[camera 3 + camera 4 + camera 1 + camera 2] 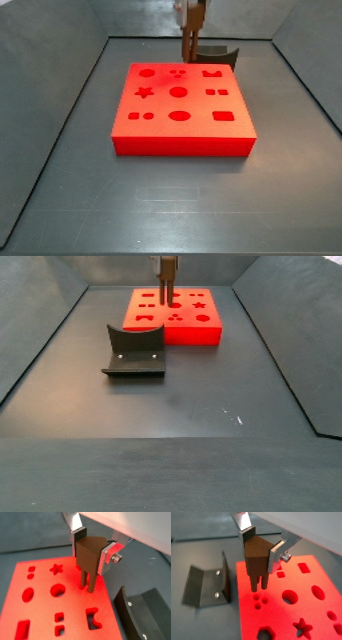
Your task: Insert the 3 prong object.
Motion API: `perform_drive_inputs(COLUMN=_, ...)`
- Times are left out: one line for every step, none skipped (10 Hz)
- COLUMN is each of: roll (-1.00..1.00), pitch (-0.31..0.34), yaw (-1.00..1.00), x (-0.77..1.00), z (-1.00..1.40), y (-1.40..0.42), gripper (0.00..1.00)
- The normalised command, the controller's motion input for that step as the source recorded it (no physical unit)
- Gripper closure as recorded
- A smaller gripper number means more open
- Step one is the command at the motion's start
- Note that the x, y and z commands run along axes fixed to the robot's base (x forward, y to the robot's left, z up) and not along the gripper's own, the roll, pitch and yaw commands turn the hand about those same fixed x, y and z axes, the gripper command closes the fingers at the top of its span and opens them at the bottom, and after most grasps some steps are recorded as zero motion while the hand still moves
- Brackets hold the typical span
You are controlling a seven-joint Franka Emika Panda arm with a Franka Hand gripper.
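My gripper (92, 556) is shut on the 3 prong object (88, 554), a small dark brown piece with thin prongs pointing down. It also shows in a wrist view (256, 556). The prongs hang just above the red block (47, 607), near its edge that faces the fixture. In a side view the gripper (191, 30) holds the piece (191, 45) over the block's far part (182, 105). In a side view the piece (166, 286) hangs over the block's near part (175, 316). The block's top has several cut-out holes, among them a star (57, 569) and three small round holes (258, 601).
The fixture (134, 351), a dark L-shaped bracket, stands on the grey floor beside the red block; it also shows in both wrist views (143, 614) (208, 586) and behind the block in a side view (218, 55). Grey walls (54, 90) enclose the floor.
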Motion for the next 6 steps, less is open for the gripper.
perform_drive_inputs(roll=0.01, pitch=-0.027, yaw=1.0, x=-0.01, z=-0.35, y=0.0, gripper=1.0)
perform_drive_inputs(roll=0.0, pitch=-0.041, yaw=1.0, x=-0.02, z=-0.02, y=0.0, gripper=1.0)
perform_drive_inputs(roll=0.03, pitch=-0.036, yaw=0.94, x=-0.18, z=0.03, y=-0.09, gripper=1.0)
perform_drive_inputs(roll=0.12, pitch=-0.006, yaw=0.75, x=-0.19, z=0.38, y=-0.06, gripper=1.0)
perform_drive_inputs(roll=0.15, pitch=0.0, yaw=0.83, x=-0.2, z=0.24, y=0.0, gripper=1.0)
perform_drive_inputs(roll=0.09, pitch=-0.026, yaw=0.79, x=-0.18, z=0.04, y=-0.02, gripper=1.0)
